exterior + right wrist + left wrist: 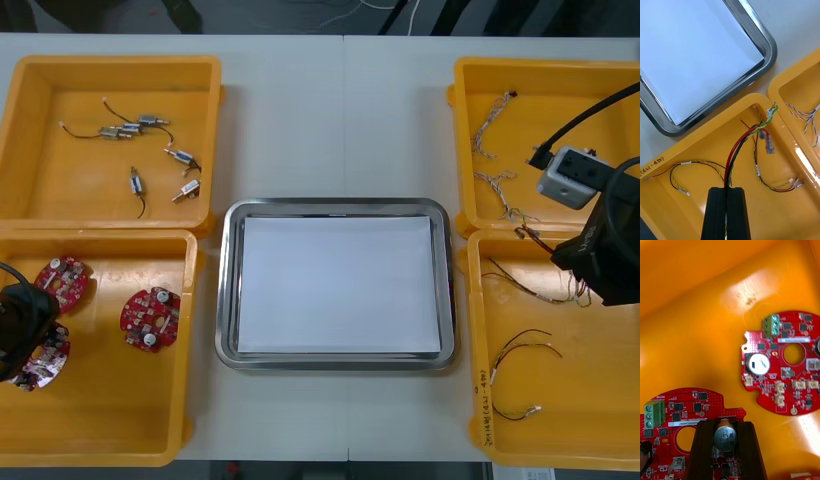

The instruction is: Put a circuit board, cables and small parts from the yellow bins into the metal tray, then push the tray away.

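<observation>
Front view: metal tray sits centre. The left gripper is in the near left bin, the right gripper over the near right bin.

Right wrist: fingers pinched on a red and yellow cable; tangled strands could drag neighbours.

Left wrist: fingers clamp a circuit board by its metal can; it may slip.

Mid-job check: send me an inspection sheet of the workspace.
Surface: light table.
Job's things: metal tray white inside, holding nothing; three circuit boards in near left yellow bin; small metal parts in far left bin.
Clutter: nothing seen.
Grippers: left gripper shut on one circuit board's silver cylinder; right gripper shut on a red and yellow cable over near right bin.
Cables: twisted blue and white cables in far right bin; loose red and yellow cables in near right bin.
Surroundings: dark floor beyond far edge.
</observation>
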Action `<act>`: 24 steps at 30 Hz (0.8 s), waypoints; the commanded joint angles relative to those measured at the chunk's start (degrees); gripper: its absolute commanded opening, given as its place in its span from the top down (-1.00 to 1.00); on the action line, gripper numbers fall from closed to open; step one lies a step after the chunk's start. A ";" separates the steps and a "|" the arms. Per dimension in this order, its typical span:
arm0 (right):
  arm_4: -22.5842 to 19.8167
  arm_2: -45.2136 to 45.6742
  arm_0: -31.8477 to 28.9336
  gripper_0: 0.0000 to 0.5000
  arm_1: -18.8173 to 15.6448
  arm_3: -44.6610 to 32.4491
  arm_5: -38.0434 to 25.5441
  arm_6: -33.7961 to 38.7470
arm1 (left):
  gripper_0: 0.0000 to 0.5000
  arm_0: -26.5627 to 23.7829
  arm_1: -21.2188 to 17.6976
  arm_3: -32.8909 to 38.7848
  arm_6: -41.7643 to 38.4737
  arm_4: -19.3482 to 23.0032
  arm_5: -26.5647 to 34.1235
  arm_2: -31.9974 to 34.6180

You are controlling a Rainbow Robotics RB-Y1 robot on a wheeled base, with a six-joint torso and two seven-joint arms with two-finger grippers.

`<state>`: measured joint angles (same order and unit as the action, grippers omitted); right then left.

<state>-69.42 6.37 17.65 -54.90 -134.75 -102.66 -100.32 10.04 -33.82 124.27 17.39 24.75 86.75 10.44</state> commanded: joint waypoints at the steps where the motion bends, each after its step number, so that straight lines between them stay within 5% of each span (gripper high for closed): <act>1: -0.28 -4.70 4.93 1.00 -3.11 -1.48 -0.26 3.02 | 1.00 1.12 -2.04 3.26 -0.61 -1.99 0.44 -4.02; 24: 2.97 -17.01 12.41 1.00 -3.11 -1.74 -0.52 3.28 | 0.99 1.21 -2.04 3.09 -2.19 -6.21 -2.55 -11.06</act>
<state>-66.92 -9.87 28.09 -55.80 -134.99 -102.69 -98.59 10.04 -33.86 125.90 17.35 19.26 84.83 -0.04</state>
